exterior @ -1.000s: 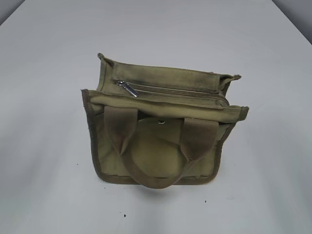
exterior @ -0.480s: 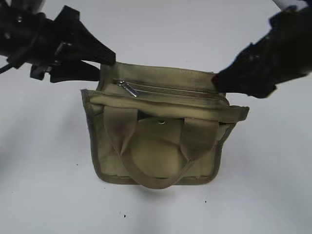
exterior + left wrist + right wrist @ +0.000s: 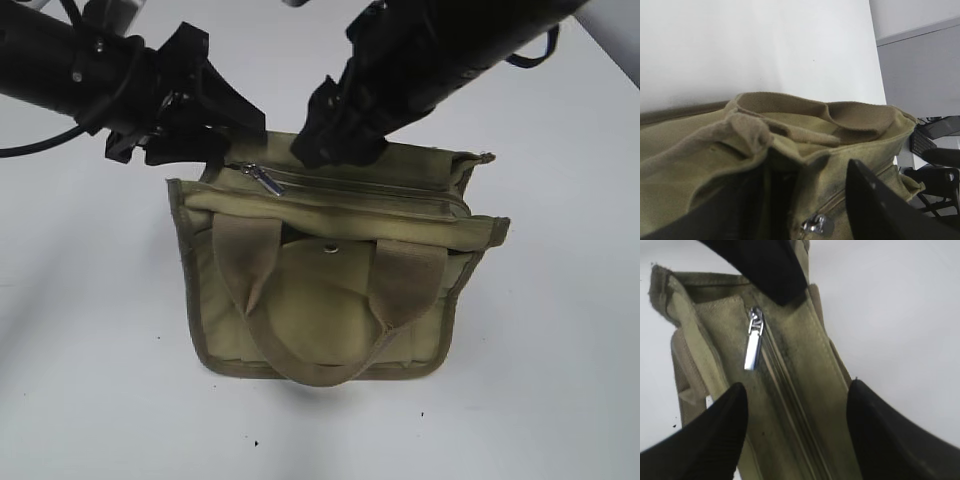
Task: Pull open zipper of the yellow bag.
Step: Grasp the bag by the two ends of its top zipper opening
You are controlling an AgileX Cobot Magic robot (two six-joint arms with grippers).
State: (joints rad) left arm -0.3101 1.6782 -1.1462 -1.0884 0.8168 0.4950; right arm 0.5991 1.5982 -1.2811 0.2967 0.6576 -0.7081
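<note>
The zipper [image 3: 350,187] runs closed along the top of the yellow bag [image 3: 330,270], and its silver pull tab [image 3: 262,180] lies flat at the left end of the line, pointing back over the tape. The bag stands upright near the middle of the white counter [image 3: 540,380], handles drooping down its front face.

Our right tool [image 3: 335,140] hovers over the top panel near the middle of the zipper, its fingers [image 3: 720,435] spread apart on either side of the line and holding nothing; the tab sits ahead of them, not between them. Our left tool [image 3: 215,130] is at the bag's left end with its fingers apart around the corner fabric, though we cannot tell whether they are pressing it yet.

To do this step well, we judge the left tool should pin that corner firmly so the soft canvas cannot follow the pull. The right tool needs to come forward to the tab, pinch it, and draw straight along the line toward the bag's right end.
</note>
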